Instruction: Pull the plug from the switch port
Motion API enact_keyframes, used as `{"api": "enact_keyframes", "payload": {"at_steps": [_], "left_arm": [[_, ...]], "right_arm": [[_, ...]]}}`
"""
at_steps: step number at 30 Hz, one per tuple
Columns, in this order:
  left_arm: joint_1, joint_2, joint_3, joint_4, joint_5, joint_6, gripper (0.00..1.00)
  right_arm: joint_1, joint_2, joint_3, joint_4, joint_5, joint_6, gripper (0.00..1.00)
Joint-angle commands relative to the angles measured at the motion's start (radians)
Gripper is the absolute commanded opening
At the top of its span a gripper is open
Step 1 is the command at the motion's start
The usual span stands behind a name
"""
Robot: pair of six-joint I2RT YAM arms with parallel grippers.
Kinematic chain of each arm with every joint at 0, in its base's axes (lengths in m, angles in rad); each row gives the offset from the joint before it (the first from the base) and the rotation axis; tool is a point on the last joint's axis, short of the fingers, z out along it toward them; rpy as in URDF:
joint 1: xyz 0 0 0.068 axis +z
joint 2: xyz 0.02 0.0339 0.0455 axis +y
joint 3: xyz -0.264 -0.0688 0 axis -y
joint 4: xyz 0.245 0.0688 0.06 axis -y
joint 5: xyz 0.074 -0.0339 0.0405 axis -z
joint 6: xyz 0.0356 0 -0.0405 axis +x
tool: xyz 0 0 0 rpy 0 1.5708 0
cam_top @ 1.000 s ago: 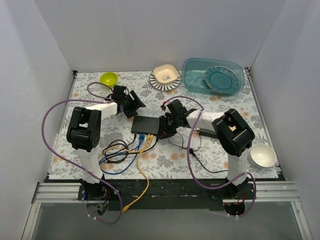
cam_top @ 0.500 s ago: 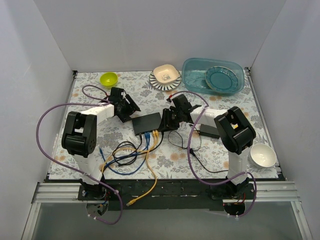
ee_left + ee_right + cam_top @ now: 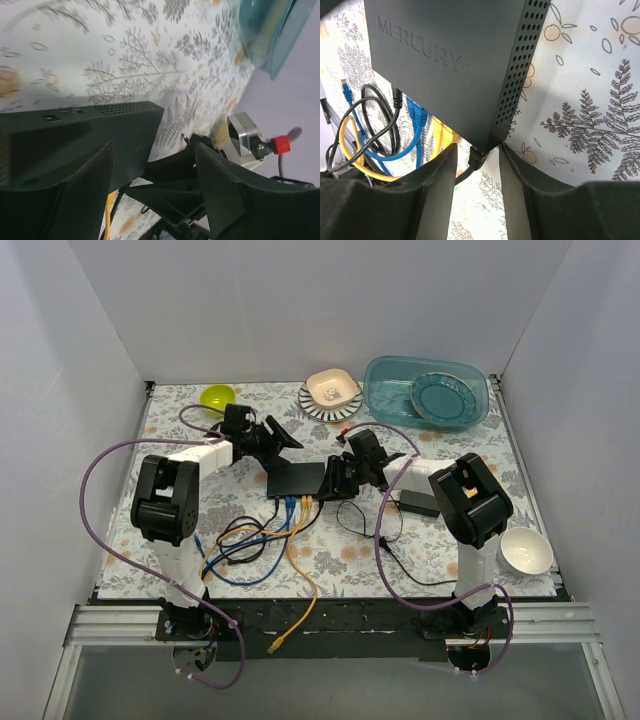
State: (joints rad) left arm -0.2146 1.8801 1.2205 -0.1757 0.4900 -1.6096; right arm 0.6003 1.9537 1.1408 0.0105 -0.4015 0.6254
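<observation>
The switch point(image 3: 297, 480) is a flat black box at the table's middle, with blue point(image 3: 417, 115) and yellow point(image 3: 442, 136) plugs in its near edge. In the right wrist view the switch point(image 3: 455, 65) reads "MERCURY", and a black plug point(image 3: 477, 159) sits in the port at its corner. My right gripper point(image 3: 477, 148) is open, one finger on each side of that black plug, without touching it. It sits at the switch's right end point(image 3: 338, 480). My left gripper point(image 3: 283, 443) is open at the switch's far left edge. In its wrist view point(image 3: 154, 147) the switch point(image 3: 75, 130) lies by the left finger.
Blue, yellow and black cables point(image 3: 250, 538) tangle in front of the switch. A black adapter point(image 3: 420, 502) lies to the right. A green bowl point(image 3: 217, 397), a striped plate point(image 3: 312, 406), a blue tub point(image 3: 385, 380) and a white bowl point(image 3: 526, 550) stand around.
The switch has slid away from the arms and turned, dragging its cables. My left gripper has lifted a little at its far edge. My right gripper has followed the switch's right end.
</observation>
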Motion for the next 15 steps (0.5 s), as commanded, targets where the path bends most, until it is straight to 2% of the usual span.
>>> {"api": "enact_keyframes", "payload": {"at_steps": [1, 6, 15], "left_arm": [[-0.020, 0.086, 0.013, 0.125, 0.258, -0.059, 0.62], [-0.020, 0.140, -0.013, 0.171, 0.315, -0.095, 0.52], [-0.020, 0.165, -0.050, 0.104, 0.205, -0.063, 0.34]], "right_arm": [[-0.016, 0.039, -0.058, 0.015, 0.033, -0.013, 0.48], [-0.022, 0.022, -0.154, 0.117, -0.031, 0.088, 0.47], [-0.022, 0.056, -0.233, 0.315, -0.097, 0.255, 0.45]]}}
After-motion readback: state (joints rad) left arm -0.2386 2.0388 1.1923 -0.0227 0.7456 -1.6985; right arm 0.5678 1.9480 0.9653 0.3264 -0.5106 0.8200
